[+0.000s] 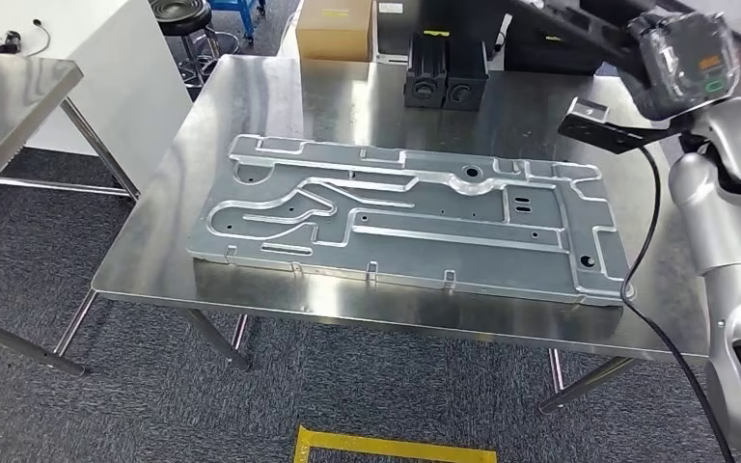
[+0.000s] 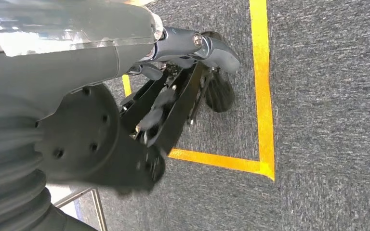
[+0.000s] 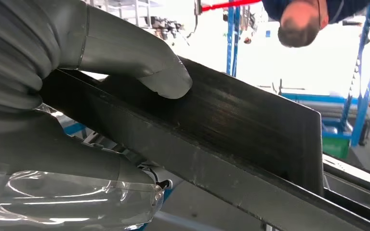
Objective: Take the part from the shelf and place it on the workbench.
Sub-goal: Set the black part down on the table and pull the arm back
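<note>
Ahead, the steel workbench (image 1: 251,106) fills most of my head view, its top reflective, set on grey carpet. Largest thing on it: a wide stamped metal plate (image 1: 415,214) with raised channels and holes, lying flat across the middle and reaching close to the near edge. Behind it, at the far edge, two black blocks (image 1: 446,73) stand side by side, touching; a cardboard box (image 1: 335,29) sits just beyond the bench behind them. A second steel table (image 1: 10,92) stands well apart to my left, and a black stool (image 1: 188,24) beyond it. Yellow floor tape (image 1: 386,446) marks the carpet near my feet. My right arm is raised at the right edge of the head view, above the bench's far right corner. Right wrist view: my right hand (image 3: 101,72) grips the part (image 3: 231,139), a long flat dark bar, thumb pressed on its broad face, the bar running away from the palm; it is held in the air, not resting on the bench. A person's head shows past it, with blue shelving (image 3: 366,96) in the background. Left wrist view: my left hand (image 2: 183,91) hangs over the carpet near a corner of yellow tape, dark fingers extended and apart, holding nothing.
</note>
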Controlling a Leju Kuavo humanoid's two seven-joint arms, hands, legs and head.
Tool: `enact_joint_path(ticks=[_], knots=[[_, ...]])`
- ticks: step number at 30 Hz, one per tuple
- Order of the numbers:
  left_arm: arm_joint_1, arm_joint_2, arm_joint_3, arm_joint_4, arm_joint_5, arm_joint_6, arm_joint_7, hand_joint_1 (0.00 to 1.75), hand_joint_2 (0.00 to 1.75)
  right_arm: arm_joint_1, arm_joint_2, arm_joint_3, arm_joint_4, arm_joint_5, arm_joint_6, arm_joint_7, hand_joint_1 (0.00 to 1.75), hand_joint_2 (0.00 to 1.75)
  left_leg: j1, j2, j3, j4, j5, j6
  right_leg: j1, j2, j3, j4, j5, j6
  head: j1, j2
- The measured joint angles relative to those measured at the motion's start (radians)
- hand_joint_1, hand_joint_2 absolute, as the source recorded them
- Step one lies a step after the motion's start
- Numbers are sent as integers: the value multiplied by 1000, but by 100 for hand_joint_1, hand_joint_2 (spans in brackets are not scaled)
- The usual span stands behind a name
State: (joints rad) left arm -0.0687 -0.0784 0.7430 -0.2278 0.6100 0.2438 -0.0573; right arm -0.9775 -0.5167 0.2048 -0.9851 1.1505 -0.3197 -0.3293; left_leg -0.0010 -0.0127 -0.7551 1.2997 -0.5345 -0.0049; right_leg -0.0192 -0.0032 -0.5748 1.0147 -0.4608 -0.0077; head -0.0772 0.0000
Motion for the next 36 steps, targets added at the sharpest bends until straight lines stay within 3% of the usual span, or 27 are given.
enact_joint_path(ticks=[1,2,4,6,8,11,12,14,15,16,17,18,19,21,23,26,28,30,31,32,33,36], knots=[[0,0,0,0,0,0,0,0,175,2,17,16,47,8,-26,6,175,175,1,1,-16,15,12,0,1,1,5,0,-3,-1,0,0],[0,0,0,0,0,0,-1,0,175,8,36,31,97,14,-46,11,175,175,2,2,-12,-11,42,1,2,4,10,0,-7,0,0,0],[-2,0,0,0,0,0,-2,0,175,25,68,51,173,19,-62,15,175,175,1,3,39,-150,123,8,3,6,21,1,-17,3,0,0],[-4,0,0,0,0,0,-4,0,175,37,96,60,243,20,-79,17,175,175,-3,4,86,-257,159,15,7,6,24,3,-25,11,0,0],[-6,-1,0,0,0,1,-8,0,175,50,131,73,325,41,-90,39,175,175,-6,4,98,-278,155,20,10,6,26,0,-29,20,0,0],[-7,-3,0,0,0,-1,-9,0,175,99,184,106,422,92,-92,92,175,175,2,4,112,-295,156,32,9,4,26,14,-48,35,0,0],[-7,-4,0,0,0,-3,-9,0,175,112,200,116,446,100,-92,99,175,175,5,4,116,-301,157,36,7,4,7,51,-69,39,0,0],[-7,-4,0,0,0,-5,-7,0,175,129,225,128,488,105,-88,106,175,175,3,4,118,-303,154,41,2,4,-63,180,-124,46,0,0],[-7,-4,0,0,0,-5,-7,0,175,135,233,133,506,106,-85,108,175,175,3,4,119,-302,153,42,0,4,-101,243,-141,49,0,0],[-6,-4,0,0,0,-6,-6,0,175,140,240,136,520,106,-82,109,175,175,3,3,120,-301,150,41,-2,3,-126,276,-140,51,0,0],[-6,-4,0,0,0,-6,-6,0,175,141,245,138,531,106,-79,110,175,175,3,2,123,-300,147,40,-4,3,-132,272,-119,53,0,0],[-5,-4,0,0,0,-6,-6,0,175,140,250,142,540,106,-76,109,175,175,4,2,126,-298,144,37,-5,3,-117,224,-80,54,0,0],[-4,-4,0,0,0,-6,-6,0,175,137,254,144,545,106,-74,109,175,175,4,2,130,-295,140,33,-7,3,-87,152,-37,53,0,0],[-3,-4,0,0,0,-6,-6,0,175,130,259,147,556,106,-71,109,175,175,2,1,133,-288,132,23,-4,3,-36,35,13,46,0,0],[-4,-4,0,0,0,-6,-5,0,175,126,264,149,564,105,-71,107,175,175,1,1,135,-288,129,12,3,5,-24,7,15,33,0,0],[-3,-2,0,0,0,-6,-4,0,175,122,274,151,569,98,-72,101,175,175,3,3,133,-274,115,-5,0,4,-18,-1,20,12,0,0],[-3,-1,0,0,0,-6,-2,0,175,118,280,151,573,91,-70,96,175,175,6,4,97,-187,62,-13,-3,1,-14,-7,23,1,0,0],[0,-1,0,0,0,-6,-2,0,175,116,285,151,577,85,-69,91,175,175,9,5,34,-46,-4,-20,-1,0,-14,-7,23,-3,0,0],[2,-1,1,0,0,-5,-2,0,175,116,286,151,579,82,-68,88,175,175,10,5,13,2,-18,-22,0,0,-14,-7,23,-4,0,0],[3,-1,1,0,0,-5,-4,0,175,115,287,151,581,79,-68,86,175,175,12,5,9,12,-13,-24,0,0,-14,-6,22,-3,0,0],[4,-1,1,0,0,-4,-6,0,175,114,288,151,582,77,-68,83,175,175,13,6,26,-21,10,-24,0,1,-13,-5,22,-2,0,0],[4,0,1,0,0,-2,-12,0,175,109,289,150,583,70,-69,76,44,44,14,7,128,-223,91,-17,0,5,-13,4,15,10,0,0]])
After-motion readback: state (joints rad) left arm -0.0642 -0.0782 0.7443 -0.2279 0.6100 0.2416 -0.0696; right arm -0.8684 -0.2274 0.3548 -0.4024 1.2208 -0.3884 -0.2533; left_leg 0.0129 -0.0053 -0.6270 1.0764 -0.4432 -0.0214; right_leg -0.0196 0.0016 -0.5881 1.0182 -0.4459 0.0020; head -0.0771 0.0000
